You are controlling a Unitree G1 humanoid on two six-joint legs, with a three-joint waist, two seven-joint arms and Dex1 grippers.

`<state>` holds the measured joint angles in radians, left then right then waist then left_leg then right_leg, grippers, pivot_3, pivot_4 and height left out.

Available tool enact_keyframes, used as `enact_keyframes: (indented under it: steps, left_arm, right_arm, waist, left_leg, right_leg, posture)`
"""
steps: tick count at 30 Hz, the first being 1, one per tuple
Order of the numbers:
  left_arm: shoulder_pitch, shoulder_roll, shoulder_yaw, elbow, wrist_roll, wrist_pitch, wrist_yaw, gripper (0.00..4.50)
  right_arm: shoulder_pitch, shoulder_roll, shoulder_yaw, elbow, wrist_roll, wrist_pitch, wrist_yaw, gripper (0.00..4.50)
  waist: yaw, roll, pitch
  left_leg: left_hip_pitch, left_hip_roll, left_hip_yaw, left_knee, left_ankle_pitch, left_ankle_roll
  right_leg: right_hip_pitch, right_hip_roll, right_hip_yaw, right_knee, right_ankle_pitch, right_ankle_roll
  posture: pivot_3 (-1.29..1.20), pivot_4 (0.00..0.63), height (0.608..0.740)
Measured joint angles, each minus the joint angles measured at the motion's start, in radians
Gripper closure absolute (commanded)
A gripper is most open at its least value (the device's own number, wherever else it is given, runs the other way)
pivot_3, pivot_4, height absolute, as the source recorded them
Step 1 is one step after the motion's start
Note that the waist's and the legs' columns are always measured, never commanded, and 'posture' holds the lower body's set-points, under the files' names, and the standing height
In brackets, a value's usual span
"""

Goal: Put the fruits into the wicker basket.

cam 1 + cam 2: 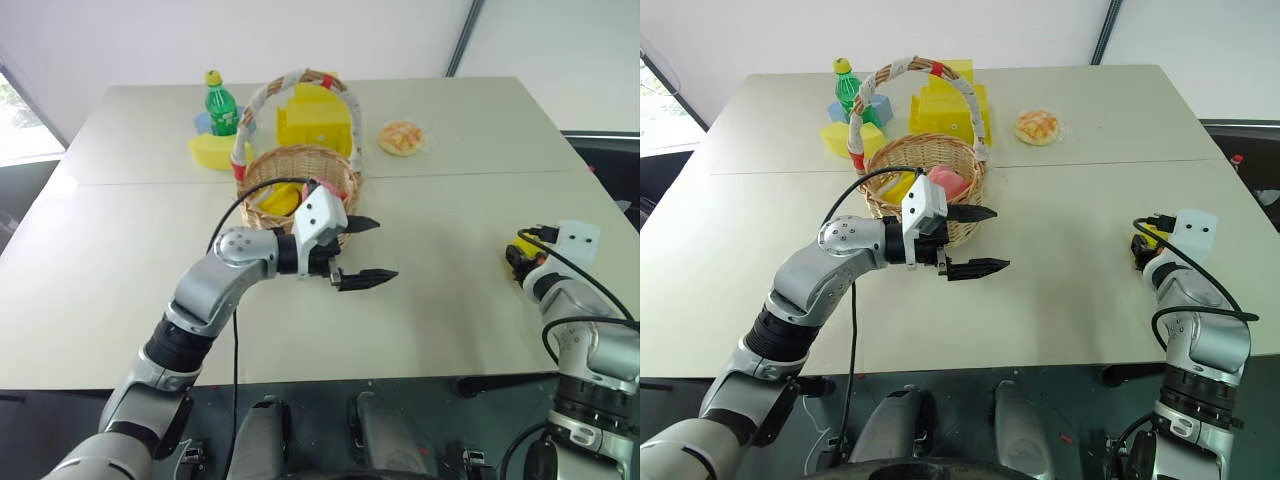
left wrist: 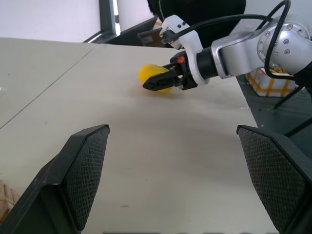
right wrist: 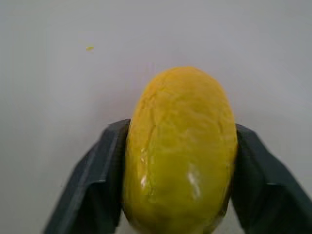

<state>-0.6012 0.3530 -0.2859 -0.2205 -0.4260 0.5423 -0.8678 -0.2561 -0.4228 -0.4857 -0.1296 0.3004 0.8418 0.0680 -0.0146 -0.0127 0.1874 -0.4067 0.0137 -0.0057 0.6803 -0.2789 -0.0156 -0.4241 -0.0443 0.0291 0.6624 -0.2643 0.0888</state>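
The wicker basket (image 1: 291,156) stands mid-table with yellow bananas (image 1: 283,198) and a pink peach (image 1: 948,182) inside. Just in front of it, above the table, my left gripper (image 1: 385,248) is open and empty, pointing toward the right. At the right side of the table a yellow lemon (image 1: 522,244) lies on the surface. My right gripper (image 2: 148,85) is down at it, and its two dark fingers (image 3: 105,165) press against both sides of the lemon (image 3: 180,151).
Behind the basket are a green bottle (image 1: 220,105), a yellow boxy plastic toy (image 1: 315,118), a yellow wedge block (image 1: 213,152) and a bread bun (image 1: 402,137). The table's (image 1: 430,320) right edge runs close past the lemon.
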Motion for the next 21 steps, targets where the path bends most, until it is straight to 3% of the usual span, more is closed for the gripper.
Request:
enact_keyframes:
  steps: [6, 11, 16, 21]
  left_arm:
    - [0.048, 0.077, 0.116, -0.050, -0.049, 0.017, -0.008, 0.00]
    - [0.117, 0.195, 0.329, -0.088, -0.203, 0.109, -0.013, 0.00]
    - [0.181, 0.266, 0.486, -0.119, -0.302, 0.170, 0.014, 0.00]
    - [0.274, 0.310, 0.516, -0.189, -0.298, 0.167, 0.067, 0.00]
  right_arm:
    - [0.052, -0.160, 0.102, -0.182, -0.002, -0.021, 0.147, 2.28]
    - [0.017, -0.268, 0.239, -0.389, 0.086, -0.121, 0.407, 2.28]
    - [-0.242, -0.154, 0.462, -0.415, 0.142, -0.145, 0.486, 2.28]
    - [-0.485, 0.058, 0.661, -0.108, 0.013, -0.171, 0.404, 2.28]
  waist:
    - [-0.005, 0.002, 0.001]
    - [-0.011, 0.002, 0.001]
    - [-0.020, 0.001, 0.002]
    - [-0.016, -0.001, 0.002]
  left_leg:
    - [0.000, 0.001, 0.000, 0.000, 0.000, 0.000]
    - [0.001, 0.002, -0.002, 0.000, 0.000, 0.000]
    - [0.000, 0.003, -0.003, 0.000, 0.000, 0.000]
    - [-0.001, 0.002, -0.003, 0.000, 0.000, -0.001]
  right_leg:
    - [-0.001, 0.001, 0.000, 0.000, 0.000, 0.000]
    - [-0.001, 0.002, -0.001, 0.000, 0.000, 0.000]
    - [-0.001, 0.001, -0.002, 0.000, 0.000, 0.000]
    - [-0.002, -0.002, -0.003, 0.000, 0.000, 0.000]
  posture:
    - [0.00, 0.150, 0.740]
    - [0.00, 0.150, 0.740]
    - [0.00, 0.150, 0.740]
    - [0.00, 0.150, 0.740]
